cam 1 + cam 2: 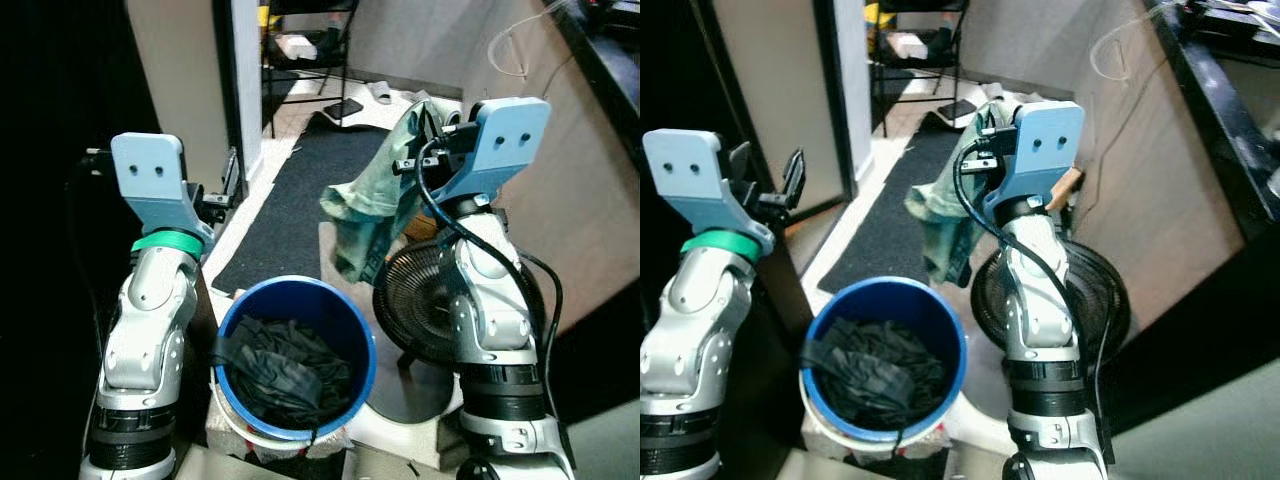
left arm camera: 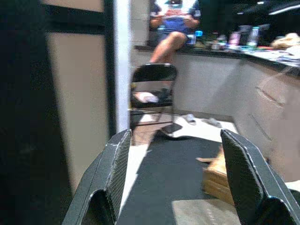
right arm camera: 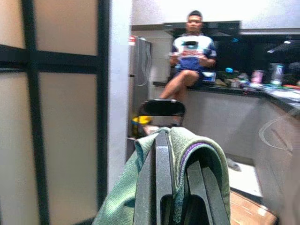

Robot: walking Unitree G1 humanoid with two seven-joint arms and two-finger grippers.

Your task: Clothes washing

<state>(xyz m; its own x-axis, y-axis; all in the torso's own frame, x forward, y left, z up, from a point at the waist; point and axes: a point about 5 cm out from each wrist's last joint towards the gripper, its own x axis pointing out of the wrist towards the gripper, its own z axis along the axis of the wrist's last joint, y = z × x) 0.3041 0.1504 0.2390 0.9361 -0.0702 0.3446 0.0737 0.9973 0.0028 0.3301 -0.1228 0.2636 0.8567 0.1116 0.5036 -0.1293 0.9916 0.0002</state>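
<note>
Laundry fills the round blue plastic bucket [image 1: 362,345] at the robot's feet: a heap of dark grey clothes [image 1: 285,368] lies inside it, and the bucket serves as the landmark for everything else. Up and to the right of the bucket, the right gripper [image 3: 180,187] has its two black fingers pressed together on a pale green cloth garment [image 1: 365,215], whose upper edge is folded over the fingers while the rest hangs down in a long vertical drape. The garment's lower hem dangles just beyond the bucket's far right rim, not over the opening, so by my reading the right arm must bring it back and leftward toward the robot before letting go; this arm is plainly the one to use, since it holds the piece. To the left of the bucket and raised, the left gripper [image 2: 176,187] has its fingers spread wide with nothing between them. Right of the bucket, partly behind the right arm, stands a black round floor fan [image 1: 420,290]. Beyond the bucket a dark grey floor mat [image 1: 300,195] runs away toward a black folding chair [image 2: 153,77], and farther still a person [image 3: 190,61] sits on a counter.
</note>
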